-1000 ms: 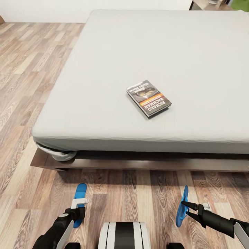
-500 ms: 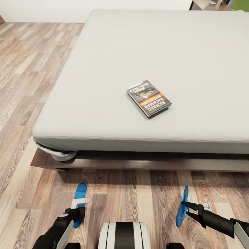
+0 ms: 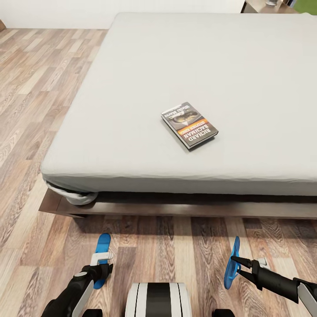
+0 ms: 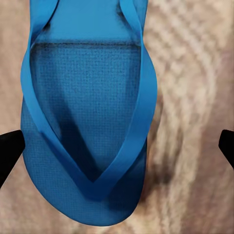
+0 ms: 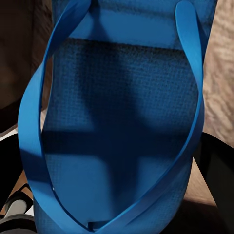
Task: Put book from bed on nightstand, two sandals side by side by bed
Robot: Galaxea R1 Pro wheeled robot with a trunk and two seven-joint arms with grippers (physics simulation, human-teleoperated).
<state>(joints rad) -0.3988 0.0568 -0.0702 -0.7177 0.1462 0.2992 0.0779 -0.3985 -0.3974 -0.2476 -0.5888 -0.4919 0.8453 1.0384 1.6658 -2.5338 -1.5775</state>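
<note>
Dark paperback book [image 3: 189,125] flat on bed [image 3: 132,66]; left sandal [image 3: 101,259] flat on floor; right sandal [image 3: 231,262] on edge.

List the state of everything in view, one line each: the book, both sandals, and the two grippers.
Book: closed, flat on the bed.
Left sandal: flat on floor.
Right sandal: on edge, gripped.
Left gripper: jaws open over its sandal.
Right gripper: jaws shut on its sandal.

Almost nothing has changed over the last second — the head view is the same from picture to picture. The one small difference is at the left end effector [image 3: 102,269]: its jaws have opened, letting go of the left sandal [image 3: 102,252] on the floor.
</note>
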